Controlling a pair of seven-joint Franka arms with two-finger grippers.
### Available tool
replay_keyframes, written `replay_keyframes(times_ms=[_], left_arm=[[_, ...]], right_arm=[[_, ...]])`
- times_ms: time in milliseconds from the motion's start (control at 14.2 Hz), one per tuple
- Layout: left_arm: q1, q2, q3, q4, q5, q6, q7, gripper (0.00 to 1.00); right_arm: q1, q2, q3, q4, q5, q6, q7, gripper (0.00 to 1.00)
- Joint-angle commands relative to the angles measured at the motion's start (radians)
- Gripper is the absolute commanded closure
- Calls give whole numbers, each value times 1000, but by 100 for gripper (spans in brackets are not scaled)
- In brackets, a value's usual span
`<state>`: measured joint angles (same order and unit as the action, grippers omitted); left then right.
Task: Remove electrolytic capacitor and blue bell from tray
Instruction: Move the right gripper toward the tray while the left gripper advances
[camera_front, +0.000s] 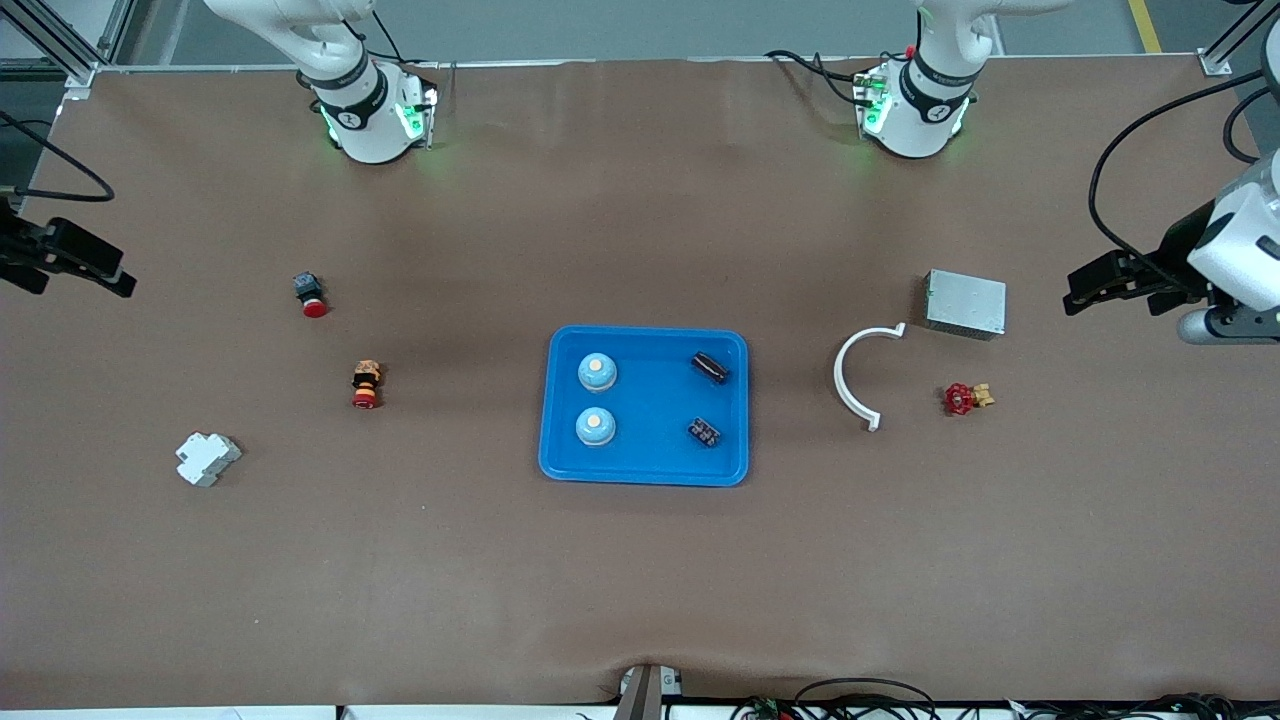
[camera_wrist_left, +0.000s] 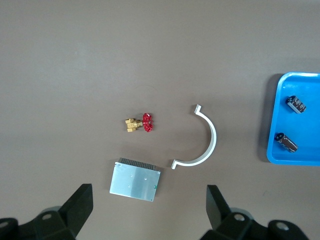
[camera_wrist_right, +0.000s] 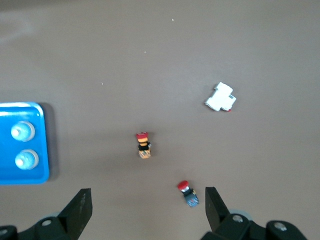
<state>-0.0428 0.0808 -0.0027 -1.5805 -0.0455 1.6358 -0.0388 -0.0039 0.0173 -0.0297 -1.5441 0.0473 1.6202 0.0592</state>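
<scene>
A blue tray (camera_front: 650, 455) lies mid-table. In it are two light-blue bells (camera_front: 597, 371) (camera_front: 595, 427) toward the right arm's end, and two dark capacitors (camera_front: 710, 367) (camera_front: 704, 432) toward the left arm's end. The left wrist view shows the tray's edge (camera_wrist_left: 272, 150) and both capacitors (camera_wrist_left: 296, 104) (camera_wrist_left: 286, 142). The right wrist view shows the tray (camera_wrist_right: 20, 177) and both bells (camera_wrist_right: 23, 131) (camera_wrist_right: 26, 159). My left gripper (camera_front: 1078, 293) (camera_wrist_left: 150, 210) is open and empty, raised at the left arm's end of the table. My right gripper (camera_front: 122, 278) (camera_wrist_right: 147, 210) is open and empty, raised at the right arm's end.
A white curved bracket (camera_front: 850, 375), a silver box (camera_front: 965, 303) and a red valve (camera_front: 965, 398) lie toward the left arm's end. A red push button (camera_front: 311, 295), an orange-red button (camera_front: 367, 385) and a white breaker (camera_front: 207, 458) lie toward the right arm's end.
</scene>
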Motion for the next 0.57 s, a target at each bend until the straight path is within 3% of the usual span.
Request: replay_keyframes(times_ms=[0, 283, 495], left_arm=[[-23, 31, -2, 16, 9, -10, -9, 0], [-61, 74, -3, 14, 10, -8, -9, 0], [-123, 129, -3, 17, 70, -5, -25, 0]], right_arm=[[63, -94, 24, -193, 2, 104, 155, 0], [195, -88, 31, -289, 2, 191, 376, 0], [303, -82, 31, -379, 2, 334, 520, 0]])
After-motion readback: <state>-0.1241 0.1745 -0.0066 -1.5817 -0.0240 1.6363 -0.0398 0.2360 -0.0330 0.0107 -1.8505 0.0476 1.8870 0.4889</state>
